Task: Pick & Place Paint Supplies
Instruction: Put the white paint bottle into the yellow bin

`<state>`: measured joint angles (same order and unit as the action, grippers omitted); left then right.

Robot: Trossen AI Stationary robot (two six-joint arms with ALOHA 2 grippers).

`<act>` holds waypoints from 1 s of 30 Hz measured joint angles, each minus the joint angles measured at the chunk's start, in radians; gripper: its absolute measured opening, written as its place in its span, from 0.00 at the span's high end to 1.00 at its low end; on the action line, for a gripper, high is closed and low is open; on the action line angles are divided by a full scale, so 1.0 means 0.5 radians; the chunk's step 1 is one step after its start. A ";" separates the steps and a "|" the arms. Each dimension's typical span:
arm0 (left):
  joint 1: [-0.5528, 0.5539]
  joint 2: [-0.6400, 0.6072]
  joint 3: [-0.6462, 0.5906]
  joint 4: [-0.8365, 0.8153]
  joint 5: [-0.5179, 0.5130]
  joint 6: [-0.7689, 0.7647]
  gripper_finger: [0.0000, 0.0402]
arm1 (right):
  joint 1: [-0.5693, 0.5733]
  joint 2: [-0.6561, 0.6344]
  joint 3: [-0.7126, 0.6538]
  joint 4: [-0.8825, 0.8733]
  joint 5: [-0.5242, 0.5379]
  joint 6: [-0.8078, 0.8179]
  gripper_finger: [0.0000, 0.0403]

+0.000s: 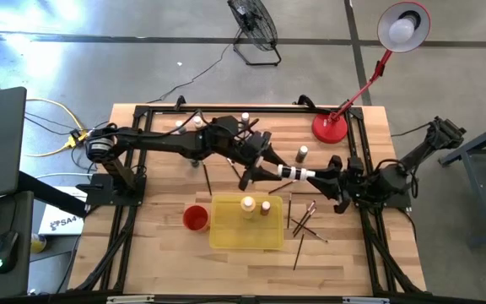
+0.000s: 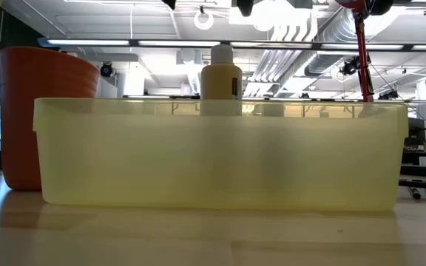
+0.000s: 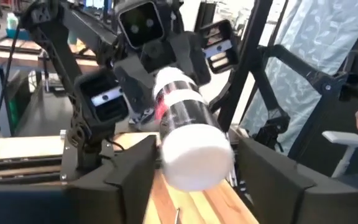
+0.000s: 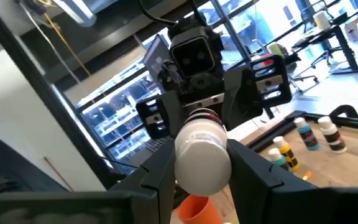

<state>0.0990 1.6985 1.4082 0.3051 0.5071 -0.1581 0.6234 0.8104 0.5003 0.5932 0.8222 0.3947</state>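
Wooden table; yellow tray nearest, two bottles inside; brushes loose beside; above, dark bottle clamped between left gripper and right gripper, mid-handover; more bottles waiting far back; mostly unfinished.

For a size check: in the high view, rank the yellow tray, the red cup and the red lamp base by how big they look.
1. yellow tray, plainly the largest.
2. red lamp base.
3. red cup, which looks a little smaller than the lamp base; the two are close, so that order is less sure.
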 joint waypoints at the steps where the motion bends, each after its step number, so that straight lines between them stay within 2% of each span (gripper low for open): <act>1: 0.000 -0.006 -0.001 -0.006 0.015 0.001 0.40 | -0.001 0.000 0.000 -0.003 0.006 0.001 0.73; 5: 0.010 -0.057 -0.004 -0.094 0.037 0.007 0.32 | -0.002 -0.015 0.000 -0.018 0.016 0.003 0.73; 10: 0.079 -0.240 -0.002 -0.417 0.078 0.007 0.32 | -0.002 -0.028 0.001 -0.068 -0.015 0.066 0.73; 13: 0.122 -0.353 -0.002 -0.587 0.076 0.034 0.34 | -0.003 -0.027 0.083 -0.339 -0.022 0.209 0.73; 18: 0.205 -0.564 -0.002 -0.805 0.077 0.061 0.34 | -0.003 0.033 0.381 -0.980 -0.043 0.480 0.73; 25: 0.303 -0.781 -0.002 -1.019 0.071 0.128 0.34 | -0.054 0.208 0.767 -1.566 -0.285 0.743 0.73; 30: 0.363 -0.887 -0.002 -1.111 0.054 0.114 0.34 | -0.205 0.429 0.962 -1.848 -0.628 0.907 0.73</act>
<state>0.2803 1.2548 1.4071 -0.2505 0.5344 -0.1011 0.5209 1.0249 0.9812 -0.3310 0.5081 0.8484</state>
